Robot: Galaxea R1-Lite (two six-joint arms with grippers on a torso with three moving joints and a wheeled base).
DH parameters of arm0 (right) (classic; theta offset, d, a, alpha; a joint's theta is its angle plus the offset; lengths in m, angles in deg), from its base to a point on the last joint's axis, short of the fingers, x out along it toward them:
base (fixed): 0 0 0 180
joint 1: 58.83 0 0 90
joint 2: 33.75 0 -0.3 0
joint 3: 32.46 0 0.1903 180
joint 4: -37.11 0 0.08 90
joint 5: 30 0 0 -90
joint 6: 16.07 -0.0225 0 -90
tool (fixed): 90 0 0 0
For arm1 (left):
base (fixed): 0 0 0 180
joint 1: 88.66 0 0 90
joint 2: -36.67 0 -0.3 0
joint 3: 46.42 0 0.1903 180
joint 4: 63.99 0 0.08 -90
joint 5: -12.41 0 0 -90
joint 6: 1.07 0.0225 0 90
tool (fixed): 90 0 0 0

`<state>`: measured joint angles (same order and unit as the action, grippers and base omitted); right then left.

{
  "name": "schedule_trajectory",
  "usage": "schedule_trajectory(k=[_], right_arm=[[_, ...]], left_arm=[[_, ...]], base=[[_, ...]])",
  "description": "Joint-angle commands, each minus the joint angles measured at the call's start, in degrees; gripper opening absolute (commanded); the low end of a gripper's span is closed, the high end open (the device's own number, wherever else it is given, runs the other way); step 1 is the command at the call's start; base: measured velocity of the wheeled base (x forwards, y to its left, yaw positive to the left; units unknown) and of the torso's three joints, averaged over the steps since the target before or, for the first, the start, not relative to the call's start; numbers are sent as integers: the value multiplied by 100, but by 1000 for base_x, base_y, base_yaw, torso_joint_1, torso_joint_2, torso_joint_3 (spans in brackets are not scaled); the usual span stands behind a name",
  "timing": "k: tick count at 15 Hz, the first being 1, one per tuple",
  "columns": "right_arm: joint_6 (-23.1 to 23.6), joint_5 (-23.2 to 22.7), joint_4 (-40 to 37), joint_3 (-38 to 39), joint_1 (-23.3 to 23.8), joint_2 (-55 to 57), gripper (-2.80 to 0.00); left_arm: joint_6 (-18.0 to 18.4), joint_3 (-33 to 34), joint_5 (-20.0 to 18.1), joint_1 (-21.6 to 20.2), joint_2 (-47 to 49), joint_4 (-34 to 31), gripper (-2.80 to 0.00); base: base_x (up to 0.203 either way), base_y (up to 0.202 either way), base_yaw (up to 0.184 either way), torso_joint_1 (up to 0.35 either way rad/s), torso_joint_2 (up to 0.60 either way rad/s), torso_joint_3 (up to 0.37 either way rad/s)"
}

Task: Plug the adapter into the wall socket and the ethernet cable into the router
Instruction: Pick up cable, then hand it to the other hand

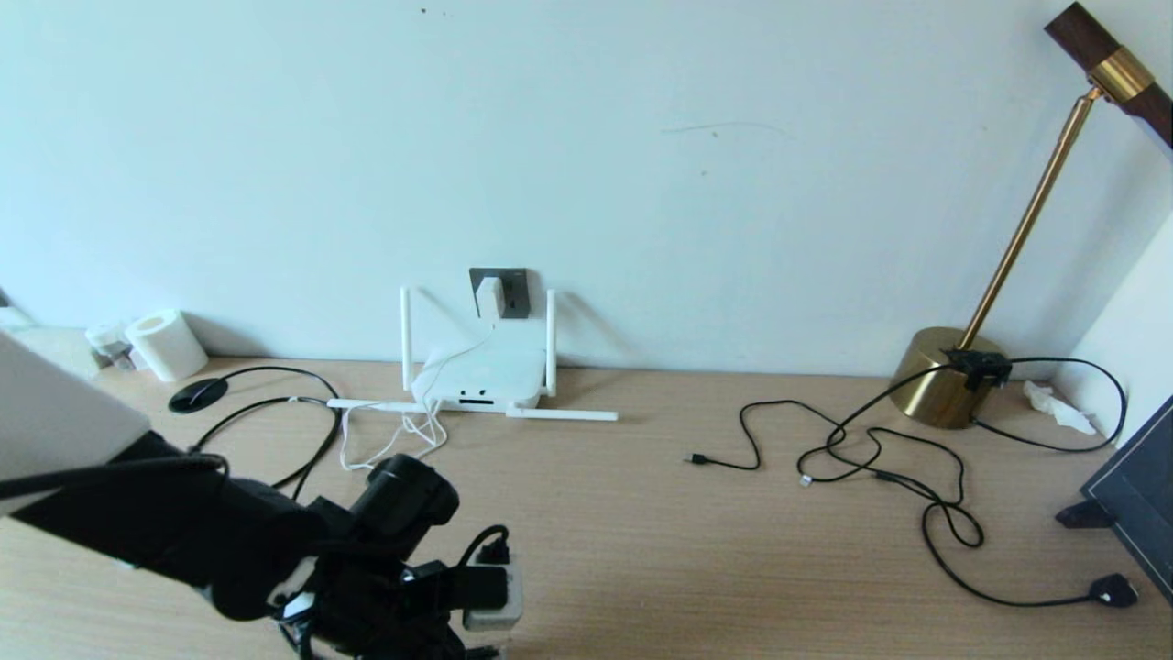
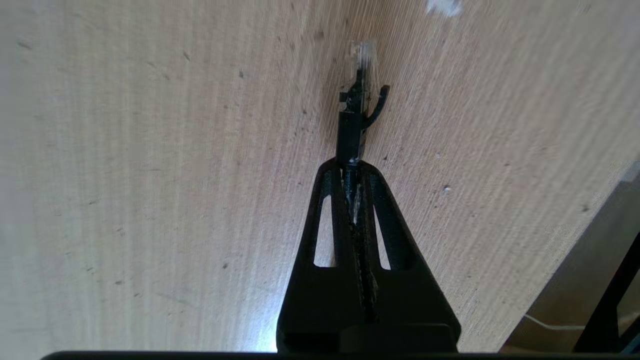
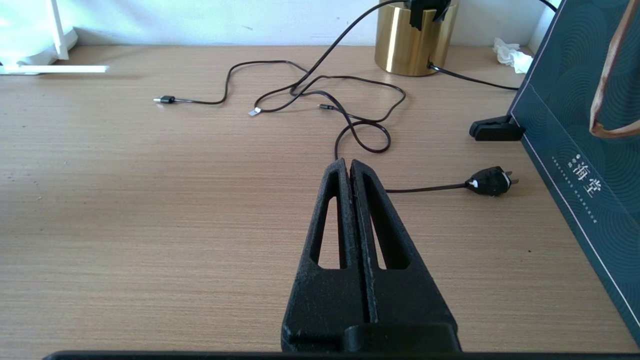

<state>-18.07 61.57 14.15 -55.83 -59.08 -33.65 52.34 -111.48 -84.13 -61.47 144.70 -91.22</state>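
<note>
Holding the ethernet cable (image 2: 350, 132) by its black boot, left gripper (image 2: 351, 167) pinched tight on it, clear plug (image 2: 363, 52) poking out past the fingertips in line with the fingers and hanging just above the bare desk (image 2: 150, 175). Sitting low at the near left of the desk in the head view, with the router (image 1: 476, 378) farther back against the wall and a little to the right, two antennas upright and two lying flat. Adapter (image 1: 489, 297) already seated in the wall socket (image 1: 513, 291) directly above, its white cord trailing down. Judging from that, plug axis needs swinging round toward the router's ports; which edge carries them cannot be told. Right gripper (image 3: 348, 164) pressed closed on nothing, low over the desk's right side near a black plug (image 3: 490, 181).
</note>
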Motion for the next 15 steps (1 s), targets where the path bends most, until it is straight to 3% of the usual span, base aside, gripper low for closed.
schedule_trajectory(k=[1, 4, 7, 11, 15], right_arm=[[-2, 1, 3, 0, -2, -1, -280], [-2, 1, 3, 0, -2, -1, -280], [-2, 1, 3, 0, -2, -1, -280], [243, -17, -6, 0, -2, -1, -280], [226, -22, 3, 0, -2, -1, -280]], left_arm=[[29, -111, -55, 41, -419, -16, -280], [13, -633, -158, 242, -1097, -211, -280], [-217, -1838, -137, 668, -1285, -582, -280], [-455, -3579, 362, 1110, -1090, -711, -280], [-505, -4501, 737, 1630, -686, -739, -280]], base=[[0, 0, 0, 0, 0, 0], [0, 0, 0, 0, 0, 0], [0, 0, 0, 0, 0, 0], [0, 0, 0, 0, 0, 0], [0, 0, 0, 0, 0, 0]])
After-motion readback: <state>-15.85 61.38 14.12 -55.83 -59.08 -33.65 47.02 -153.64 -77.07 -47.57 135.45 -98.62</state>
